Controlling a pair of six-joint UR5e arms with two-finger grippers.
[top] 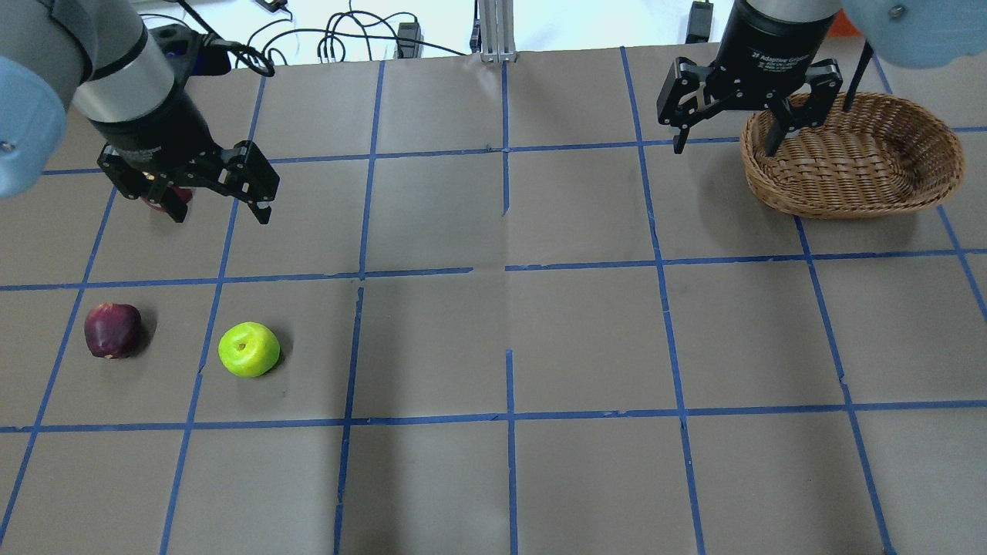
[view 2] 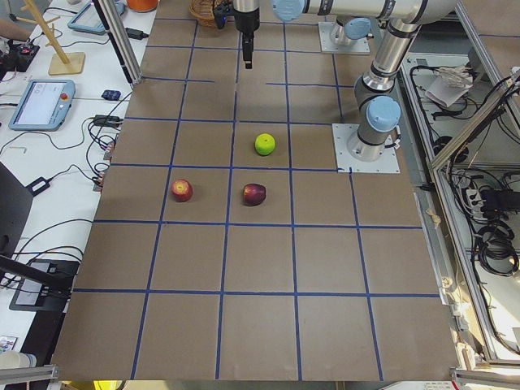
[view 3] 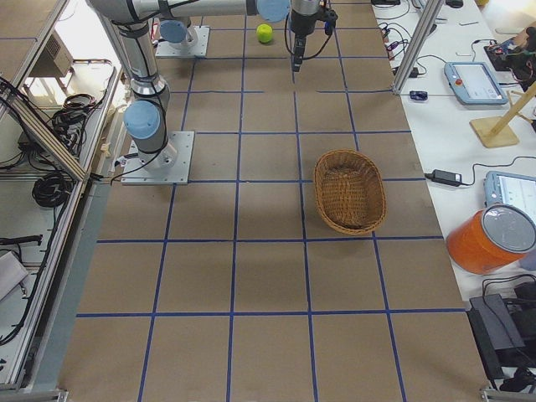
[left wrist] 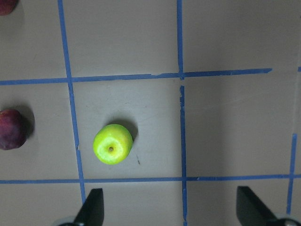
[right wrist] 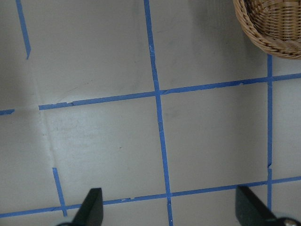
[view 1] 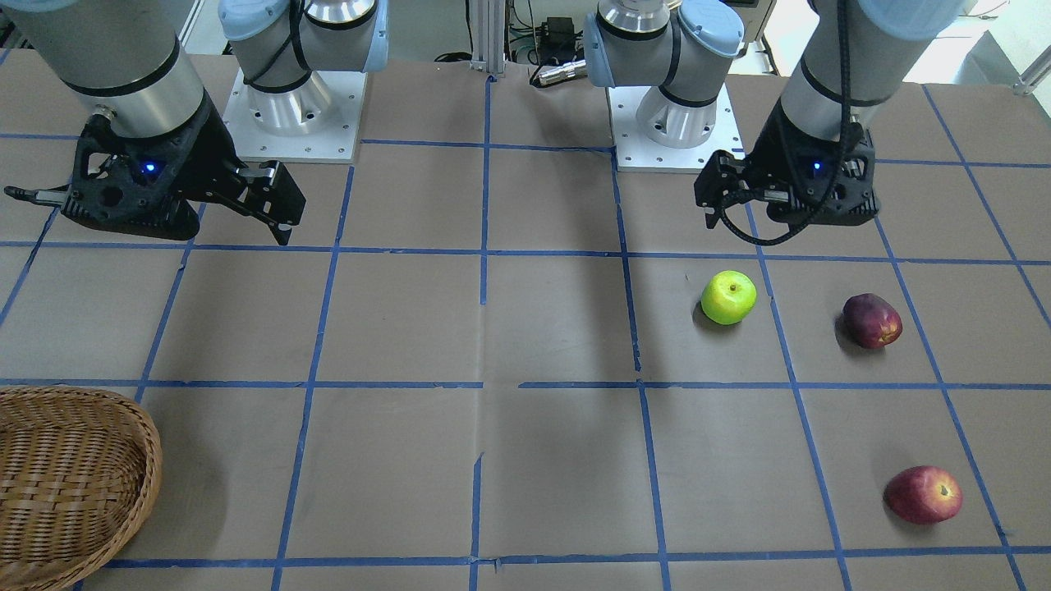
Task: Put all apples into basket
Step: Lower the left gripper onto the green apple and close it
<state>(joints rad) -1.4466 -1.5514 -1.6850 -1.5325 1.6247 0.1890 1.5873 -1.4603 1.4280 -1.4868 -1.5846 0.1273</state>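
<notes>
- You'll find the green apple (top: 248, 349) resting on the table (top: 586, 339) inside one taped square on the robot's left half, stem dimple facing up.
- The left gripper (top: 221, 210) hangs in the air over the green apple's part of the table, touching nothing. Its fingers are spread wide with only table showing between them.
- In the left wrist view you see the green apple just ahead of one fingertip (left wrist: 92, 207), off to that side of the gap rather than centred in it.
- The maroon apple (top: 112, 331) sits near the green apple, one square further toward the robot's left, apart from it.
- The lighter red apple (view 1: 923, 494) lies well apart from the green apple, further toward your side of the table and further to the robot's left. In the overhead view the left gripper covers most of it.
- The basket (top: 848, 193) stands well apart from the green apple, across the table on the robot's right. All three apples lie outside it.
- The right gripper (top: 725, 145) hangs raised beside the basket's rim, on the side facing the green apple, its fingers likewise spread and holding nothing.
</notes>
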